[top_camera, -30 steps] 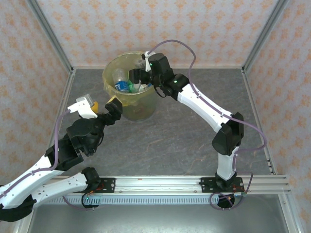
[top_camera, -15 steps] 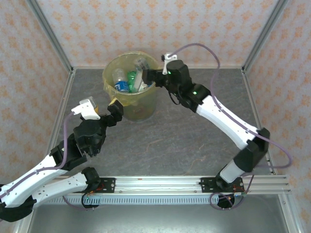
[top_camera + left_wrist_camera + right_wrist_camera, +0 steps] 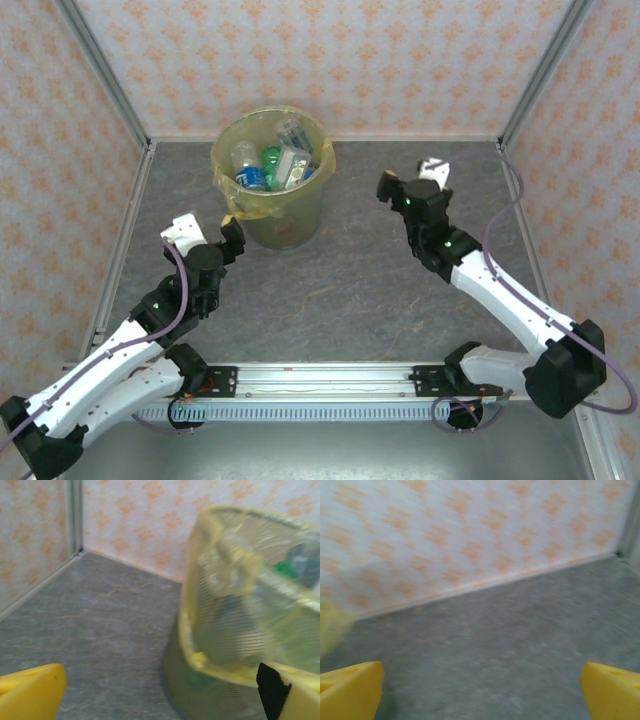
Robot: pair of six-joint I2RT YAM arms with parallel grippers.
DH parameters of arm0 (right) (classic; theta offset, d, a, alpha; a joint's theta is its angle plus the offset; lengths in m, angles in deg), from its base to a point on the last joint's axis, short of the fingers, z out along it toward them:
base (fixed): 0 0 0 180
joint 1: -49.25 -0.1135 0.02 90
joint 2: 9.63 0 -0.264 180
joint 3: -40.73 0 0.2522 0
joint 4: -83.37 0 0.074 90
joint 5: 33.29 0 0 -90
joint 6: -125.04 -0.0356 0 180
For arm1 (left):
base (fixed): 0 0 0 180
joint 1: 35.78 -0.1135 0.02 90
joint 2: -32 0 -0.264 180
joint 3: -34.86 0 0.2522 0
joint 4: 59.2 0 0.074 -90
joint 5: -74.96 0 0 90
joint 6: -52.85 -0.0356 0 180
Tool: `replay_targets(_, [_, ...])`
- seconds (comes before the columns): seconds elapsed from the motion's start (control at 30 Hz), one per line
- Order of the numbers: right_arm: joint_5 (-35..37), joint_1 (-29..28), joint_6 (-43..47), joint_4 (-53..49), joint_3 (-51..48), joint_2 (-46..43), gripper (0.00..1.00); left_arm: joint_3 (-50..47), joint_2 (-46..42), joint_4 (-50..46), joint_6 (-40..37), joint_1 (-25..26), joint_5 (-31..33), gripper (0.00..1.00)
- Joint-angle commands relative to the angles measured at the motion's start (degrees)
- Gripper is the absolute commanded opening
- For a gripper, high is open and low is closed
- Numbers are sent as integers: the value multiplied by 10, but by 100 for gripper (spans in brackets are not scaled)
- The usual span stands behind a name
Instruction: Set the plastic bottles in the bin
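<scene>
Your right hand (image 3: 410, 180) has swung clear of the bin (image 3: 216, 165) to its right, wide and empty like your left hand (image 3: 208, 233) beside it; the plastic bottles (image 3: 272, 165) lie inside, so you look finished

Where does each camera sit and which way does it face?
Top external: above, behind the arms, looking down on the table and the bin of bottles; both arms, left pincer, right pincer open.
Left wrist: on the left arm, facing the bin close up; own yellow fingertips at bottom corners.
Right wrist: on the right arm, facing table and patterned wall; own fingertips at bottom corners.
Shared: top external and left wrist both see the bin.
</scene>
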Motion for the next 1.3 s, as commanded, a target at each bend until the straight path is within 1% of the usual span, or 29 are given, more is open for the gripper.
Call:
replay_targets(0.0, [64, 24, 38, 92, -86, -50, 100, -36, -12, 31, -34, -51, -19, 99])
replay_targets(0.1, [68, 65, 53, 144, -153, -65, 100, -74, -2, 68, -61, -115, -47, 99])
replay_targets(0.17, [56, 89, 47, 175, -180, -63, 100, -93, 13, 89, -55, -159, -64, 99])
replay_targets(0.23, [53, 102, 66, 220, -200, -48, 100, -105, 37, 119, -58, -208, -106, 99])
replay_targets(0.3, [70, 107, 84, 251, -210, -26, 100, -108, 69, 151, -67, -248, -145, 99])
replay_targets(0.37, [99, 112, 89, 279, -218, 5, 100, -113, 110, 197, -97, -269, -143, 99])
replay_targets(0.43, [99, 125, 86, 302, -225, 36, 100, -122, 154, 244, -124, -285, -123, 99])
replay_targets(0.47, [91, 133, 81, 312, -228, 56, 100, -127, 177, 270, -136, -297, -123, 99])
replay_targets(0.57, [92, 149, 84, 361, -234, 114, 100, -122, 240, 311, -125, -336, -132, 99])
replay_targets(0.63, [85, 153, 101, 392, -235, 150, 100, -130, 268, 360, -119, -350, -143, 100])
replay_targets(0.7, [70, 159, 110, 421, -235, 179, 100, -150, 287, 439, -117, -360, -151, 100])
replay_targets(0.8, [56, 160, 141, 501, -258, 203, 100, -163, 327, 530, -112, -374, -171, 100])
replay_targets(0.87, [65, 162, 157, 556, -275, 215, 100, -165, 366, 587, -136, -373, -192, 100])
replay_targets(0.93, [51, 163, 168, 573, -281, 217, 100, -169, 402, 638, -149, -373, -202, 100])
replay_targets(1.0, [39, 171, 174, 627, -305, 223, 100, -160, 416, 648, -158, -374, -214, 100])
replay_targets(1.03, [35, 178, 169, 647, -315, 224, 100, -169, 425, 694, -165, -374, -218, 100])
replay_targets(1.07, [22, 188, 154, 632, -315, 216, 100, -179, 430, 727, -183, -374, -229, 100])
replay_targets(1.1, [-5, 200, 149, 639, -320, 213, 100, -183, 430, 736, -186, -374, -240, 100])
replay_targets(1.17, [-40, 217, 138, 655, -337, 204, 100, -212, 453, 826, -202, -374, -247, 100])
replay_targets(1.23, [-71, 228, 135, 679, -355, 197, 100, -199, 447, 784, -206, -373, -273, 99])
replay_targets(1.27, [-89, 235, 134, 689, -363, 196, 100, -208, 453, 815, -213, -373, -284, 99])
